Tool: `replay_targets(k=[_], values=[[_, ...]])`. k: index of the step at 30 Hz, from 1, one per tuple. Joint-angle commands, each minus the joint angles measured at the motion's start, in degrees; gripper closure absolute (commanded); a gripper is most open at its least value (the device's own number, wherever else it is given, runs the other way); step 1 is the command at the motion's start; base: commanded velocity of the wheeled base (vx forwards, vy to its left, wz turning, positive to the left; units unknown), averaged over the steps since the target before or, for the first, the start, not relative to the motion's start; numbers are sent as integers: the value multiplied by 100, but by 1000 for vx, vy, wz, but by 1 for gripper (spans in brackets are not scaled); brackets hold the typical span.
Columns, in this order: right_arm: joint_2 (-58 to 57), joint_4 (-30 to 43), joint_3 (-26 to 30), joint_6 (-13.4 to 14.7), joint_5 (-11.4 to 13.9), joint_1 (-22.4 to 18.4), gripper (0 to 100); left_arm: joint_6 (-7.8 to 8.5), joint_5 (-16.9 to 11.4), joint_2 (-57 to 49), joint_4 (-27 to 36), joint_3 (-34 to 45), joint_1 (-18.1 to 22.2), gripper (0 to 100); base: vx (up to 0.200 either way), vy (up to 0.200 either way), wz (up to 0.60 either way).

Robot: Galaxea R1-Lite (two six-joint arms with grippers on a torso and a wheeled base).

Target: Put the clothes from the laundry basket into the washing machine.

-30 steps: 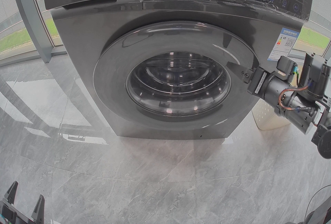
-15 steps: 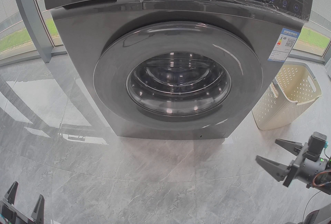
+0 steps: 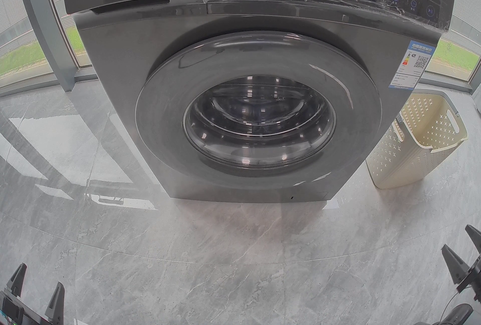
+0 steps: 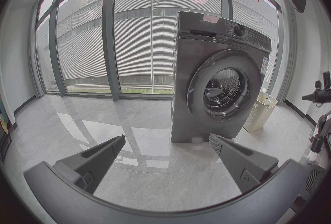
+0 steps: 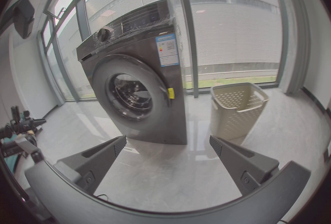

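Black-fingered left hand [image 4: 167,137] and right hand [image 5: 167,137] each spread wide apart, empty, hanging over the grey floor [image 3: 225,251].

The washing machine [image 3: 250,105] stands on the floor [image 3: 225,251] straight ahead, windows [image 3: 20,58] behind it. The laundry basket [image 3: 418,140] sits just beside its right side. The left gripper [image 3: 40,275] hangs at the near left, the right gripper [image 3: 456,237] at the near right
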Motion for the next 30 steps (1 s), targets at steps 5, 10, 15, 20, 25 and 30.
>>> replay_targets(k=[5,10,15,20,25,30], values=[[-2308,1607,399,-491,180,-1334,0,-21,1,-75,0,92,-8,0,0,0,0],[-2300,1589,399,-552,189,-1307,0,-21,1,-75,0,92,-8,0,0,0,0],[-2300,1580,399,-543,268,-1325,0,-38,1,-75,0,92,-8,0,0,0,0],[-2300,1598,399,-508,242,-1334,0,-82,45,-75,0,92,-8,0,0,0,0],[-2300,1589,399,-534,215,-1334,0,5,36,-75,0,92,-8,0,0,0,0],[-2300,1598,399,-517,207,-1325,0,58,27,-75,0,92,-8,0,0,0,0]])
